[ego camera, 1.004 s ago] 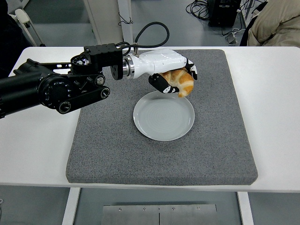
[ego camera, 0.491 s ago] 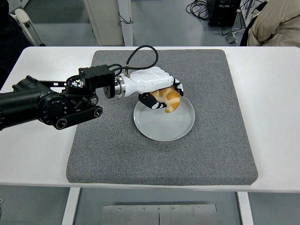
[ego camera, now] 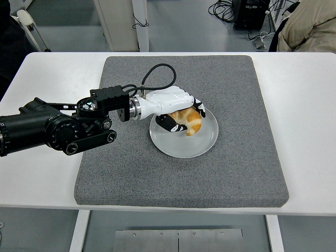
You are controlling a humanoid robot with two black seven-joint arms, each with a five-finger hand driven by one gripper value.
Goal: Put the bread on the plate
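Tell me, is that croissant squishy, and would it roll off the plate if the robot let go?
Probably squishy: the croissant looks puffy and flaky, so the left hand curled around it could dent it. It likely weighs little for its size. Its curved shape, low over the plate, suggests it would settle rather than roll.

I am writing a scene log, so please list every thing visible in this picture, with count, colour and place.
bread: one, golden-brown, over the plate's upper left part, held in the left hand
plate: one, pale grey, round, on the mat near its middle
mat: one, dark grey, covers the middle of the table
table: one, white, under the mat
cables: several, black, on the floor at the top
person: one, beige clothing, top right corner, only partly in view
left hand: one, white with black finger pads, on a black arm from the left edge, curled around the bread
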